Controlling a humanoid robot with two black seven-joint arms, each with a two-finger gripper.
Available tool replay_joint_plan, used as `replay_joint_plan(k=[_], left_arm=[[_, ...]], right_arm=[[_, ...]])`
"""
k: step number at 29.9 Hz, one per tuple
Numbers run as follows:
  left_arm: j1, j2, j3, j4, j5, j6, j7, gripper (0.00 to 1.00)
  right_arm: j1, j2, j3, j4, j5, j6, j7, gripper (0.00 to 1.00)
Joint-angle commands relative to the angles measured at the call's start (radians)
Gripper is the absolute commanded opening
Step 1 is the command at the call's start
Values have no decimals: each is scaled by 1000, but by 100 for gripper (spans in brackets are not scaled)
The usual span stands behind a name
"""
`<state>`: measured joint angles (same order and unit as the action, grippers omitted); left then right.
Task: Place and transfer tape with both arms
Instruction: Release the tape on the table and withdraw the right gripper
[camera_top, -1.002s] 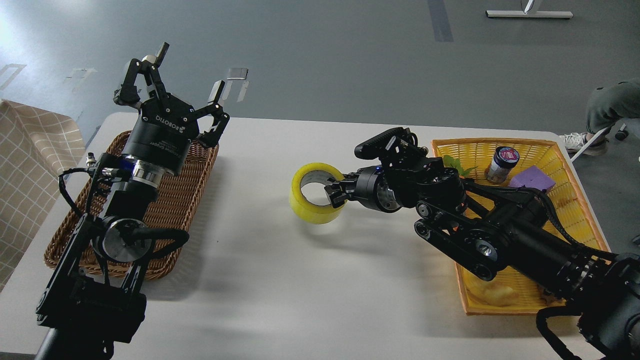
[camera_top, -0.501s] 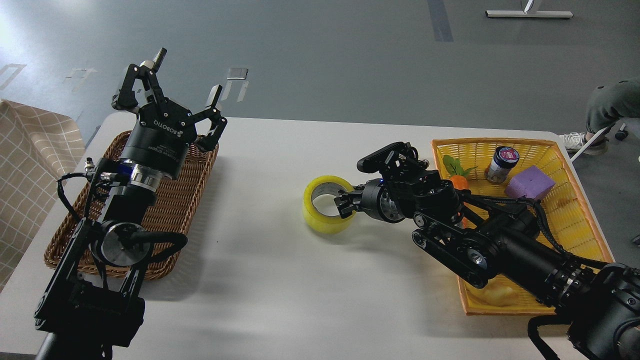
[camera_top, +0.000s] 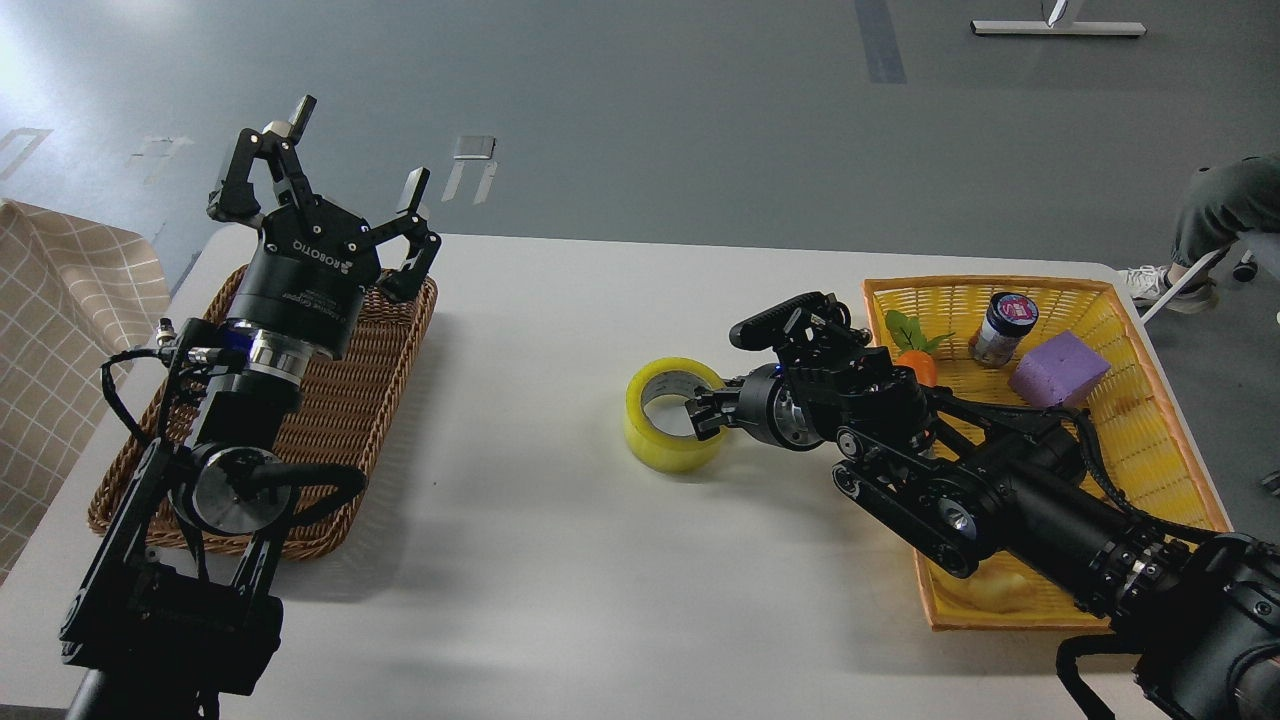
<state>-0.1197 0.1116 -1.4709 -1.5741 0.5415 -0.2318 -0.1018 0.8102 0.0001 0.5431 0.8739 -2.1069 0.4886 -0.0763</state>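
Tape (camera_top: 670, 428) lay on the counter (camera_top: 560, 560) at centre, the right gripper (camera_top: 708, 414) clamped on its near-right wall. Placing step judged underway; release comes next. Farther off, the left gripper (camera_top: 335, 165) hung with jaws apart.

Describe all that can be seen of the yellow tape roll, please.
The tape is a wide, glossy yellow ring with a pale grey inner core. It sits on the white table, tilted so its opening faces up and left, between the two baskets and nearer the yellow one. The right gripper is shut on its right wall, one finger inside the ring.
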Motion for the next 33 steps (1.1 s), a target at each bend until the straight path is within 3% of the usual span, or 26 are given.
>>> replay_joint_plan(k=[1,3,6,9,11,12,16,20,27,33], left_arm=[[0,11,0,0,0,0,1,98],[0,13,-2,0,0,0,1,98],[5,16,-3,0,0,0,1,98],[6,14,-2,0,0,0,1,98],[6,14,-2,0,0,0,1,98],[6,14,-2,0,0,0,1,98],[8,14,-2,0,0,0,1,98],[6,16,-3,0,1,0,-1,98],[3,26,-16,0,1,5,-1,98],[-15,74,-11,-7,3,5,-1,98]], right_arm=[[-2,0,37,-12,7,0,0,52],[-2,0,49,-10,11,0,1,58],[-2,0,98,-9,27,0,3,74],[-2,0,123,8,91,0,1,81],[-2,0,146,19,168,-59,1,95],[0,0,155,20,220,-132,1,96],[23,0,195,30,332,-281,1,99],[44,0,270,68,358,-294,1,99],[37,0,417,294,577,-288,1,100],[-42,-232,468,569,841,-283,3,100]])
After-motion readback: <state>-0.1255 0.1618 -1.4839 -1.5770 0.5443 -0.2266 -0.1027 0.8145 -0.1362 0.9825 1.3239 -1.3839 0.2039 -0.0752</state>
